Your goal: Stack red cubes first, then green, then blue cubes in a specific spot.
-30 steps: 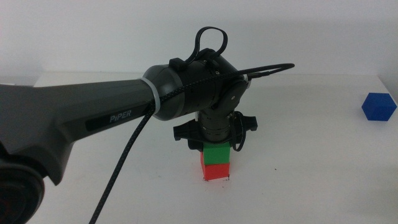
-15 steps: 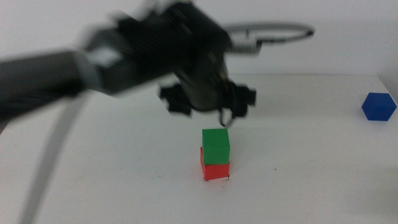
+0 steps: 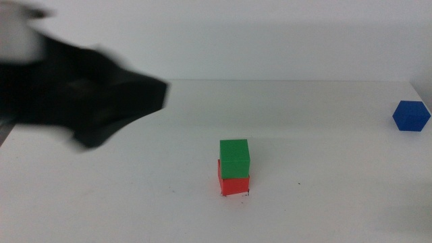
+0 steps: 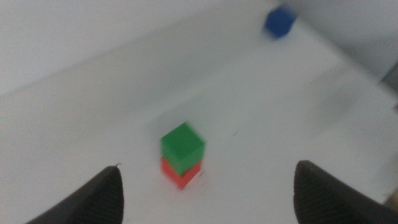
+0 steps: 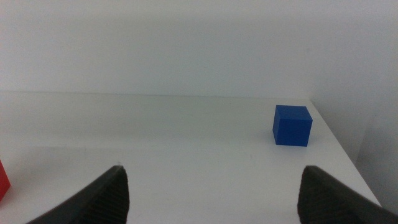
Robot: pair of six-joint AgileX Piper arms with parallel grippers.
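A green cube [image 3: 234,157] sits squarely on a red cube [image 3: 233,185] in the middle of the white table. Tiny black ticks [image 3: 247,194] show at the red cube's base. Alone at the far right lies the blue cube [image 3: 411,115]. My left arm [image 3: 88,101] is a dark blur at the left, well away from the stack. In its wrist view the left gripper [image 4: 207,169] is open and empty, with the green cube [image 4: 182,146], red cube [image 4: 180,175] and blue cube [image 4: 280,22] beyond. My right gripper [image 5: 212,169] is open, facing the blue cube [image 5: 292,124].
A lone black speck [image 3: 299,184] marks the tabletop right of the stack. The table's right edge [image 5: 348,162] runs close behind the blue cube. A sliver of the red cube [image 5: 3,180] shows at the edge of the right wrist view.
My left gripper let go of the green cube on the red one, rose and swung away to the left. The stack and the blue cube have not moved.
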